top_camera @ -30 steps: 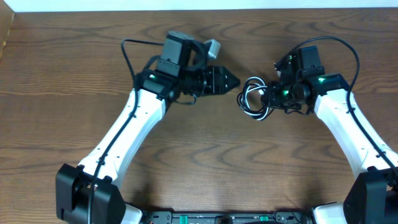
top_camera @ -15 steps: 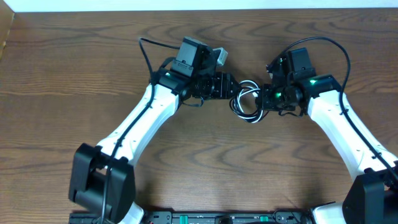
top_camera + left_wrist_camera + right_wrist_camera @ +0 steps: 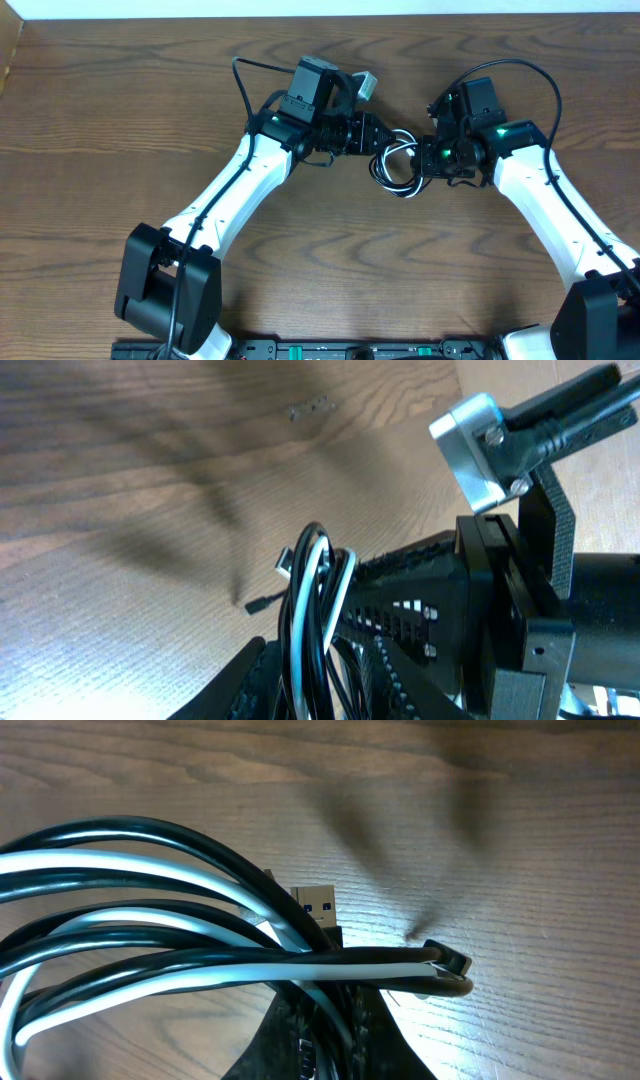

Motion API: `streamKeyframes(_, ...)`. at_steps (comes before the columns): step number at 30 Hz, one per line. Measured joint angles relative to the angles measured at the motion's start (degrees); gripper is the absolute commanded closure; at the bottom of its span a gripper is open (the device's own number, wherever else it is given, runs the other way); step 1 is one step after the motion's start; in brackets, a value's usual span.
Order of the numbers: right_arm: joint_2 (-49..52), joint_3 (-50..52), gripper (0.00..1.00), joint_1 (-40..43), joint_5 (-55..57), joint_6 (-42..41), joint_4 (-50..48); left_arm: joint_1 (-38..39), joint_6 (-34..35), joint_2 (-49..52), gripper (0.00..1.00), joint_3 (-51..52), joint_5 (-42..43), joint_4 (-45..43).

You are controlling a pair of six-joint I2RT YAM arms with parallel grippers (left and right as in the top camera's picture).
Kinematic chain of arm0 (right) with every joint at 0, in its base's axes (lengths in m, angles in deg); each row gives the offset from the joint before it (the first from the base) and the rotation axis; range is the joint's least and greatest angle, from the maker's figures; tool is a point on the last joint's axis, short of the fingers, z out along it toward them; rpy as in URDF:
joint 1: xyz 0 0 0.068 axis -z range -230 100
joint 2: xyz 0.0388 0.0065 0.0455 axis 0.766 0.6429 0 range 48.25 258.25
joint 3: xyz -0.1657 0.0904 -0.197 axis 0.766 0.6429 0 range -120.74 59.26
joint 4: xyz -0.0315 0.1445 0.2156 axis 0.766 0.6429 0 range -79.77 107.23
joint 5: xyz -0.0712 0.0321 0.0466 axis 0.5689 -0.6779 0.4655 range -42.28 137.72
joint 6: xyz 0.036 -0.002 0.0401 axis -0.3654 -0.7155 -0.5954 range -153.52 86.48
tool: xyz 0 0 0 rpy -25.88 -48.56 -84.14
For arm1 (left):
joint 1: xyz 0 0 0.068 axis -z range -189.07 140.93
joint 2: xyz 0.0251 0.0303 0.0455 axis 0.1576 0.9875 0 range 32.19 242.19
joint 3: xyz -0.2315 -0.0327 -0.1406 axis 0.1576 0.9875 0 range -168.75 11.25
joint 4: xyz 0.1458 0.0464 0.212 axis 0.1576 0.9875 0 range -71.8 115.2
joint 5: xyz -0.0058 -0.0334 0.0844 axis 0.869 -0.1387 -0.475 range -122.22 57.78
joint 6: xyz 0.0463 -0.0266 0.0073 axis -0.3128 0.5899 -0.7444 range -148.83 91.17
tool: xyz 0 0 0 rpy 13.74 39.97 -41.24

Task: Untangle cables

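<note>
Since the frame half a second ago, the left arm has edged slightly toward the right arm, and the coil between them has barely shifted.

Overhead: the left gripper [image 3: 378, 136] points at the cables [image 3: 396, 166], a small coil of black and white loops held above the wooden table [image 3: 120, 120] between the two arms. Its tip is at the coil's edge; it stands partly open; whether it is still closing cannot be told. The right gripper [image 3: 428, 160] meets the coil's opposite side.

Left wrist: the black and white cables stand bunched upright, with a small metal plug end [image 3: 283, 564] jutting sideways. Whether the left claw clamps them cannot be told.

Right wrist: the cables sweep across the view and converge on the dark fingers [image 3: 390, 1055], which pinch them narrowly. A rectangular plug [image 3: 318, 905] and a black plug tip [image 3: 452, 960] show beside the bundle.
</note>
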Motion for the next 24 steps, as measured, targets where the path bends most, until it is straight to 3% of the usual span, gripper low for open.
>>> streamKeyframes(8, 0.00, 0.00, 0.99, 0.00, 0.20, 0.00, 0.07, 0.98, -0.04, 0.00, 0.69, 0.00, -0.11, 0.92)
streamKeyframes(14, 0.00, 0.00, 0.99, 0.00, 0.24, 0.00, 0.20, 1.07, 0.04, 0.00, 0.81, 0.00, -1.33, 0.96)
streamKeyframes(20, 0.00, 0.00, 0.99, 0.00, 0.33, 0.00, 0.22, 1.29, -0.07, 0.04, 0.81, 0.00, -2.34, 1.22)
streamKeyframes(24, 0.00, 0.00, 0.99, 0.00, 0.68, 0.00, 0.50, 2.19, 0.11, 0.07, 0.92, 0.00, -5.11, 2.23)
